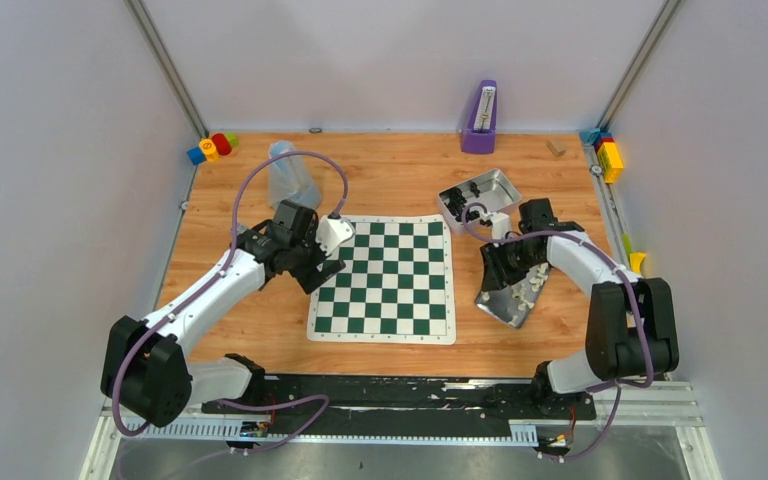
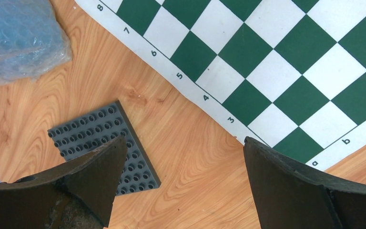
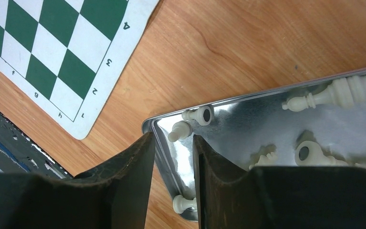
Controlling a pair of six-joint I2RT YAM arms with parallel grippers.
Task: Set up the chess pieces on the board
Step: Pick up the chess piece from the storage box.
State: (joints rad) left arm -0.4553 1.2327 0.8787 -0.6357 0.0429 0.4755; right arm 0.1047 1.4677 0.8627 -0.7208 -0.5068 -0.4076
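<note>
The green-and-white board (image 1: 385, 280) lies flat mid-table, with no figures on it; parts of it show in the left wrist view (image 2: 286, 62) and the right wrist view (image 3: 52, 52). Cream-white chess pieces (image 3: 314, 98) lie loose in a shiny metal tray (image 3: 248, 119) right of the board. My right gripper (image 3: 171, 138) is partly open, closing on a small white piece in the tray's corner. From above, the tray (image 1: 500, 300) sits tilted under that gripper (image 1: 508, 268). My left gripper (image 2: 183, 143) hangs open over bare wood at the board's left edge (image 1: 318, 268).
A dark grey studded plate (image 2: 95, 133) lies under my left finger. A bubble-wrap bag (image 1: 288, 175) sits behind the left arm. A second metal tin (image 1: 480, 195) with dark pieces, a purple metronome (image 1: 479, 120) and toy blocks (image 1: 210, 147) (image 1: 608, 155) stand along the back.
</note>
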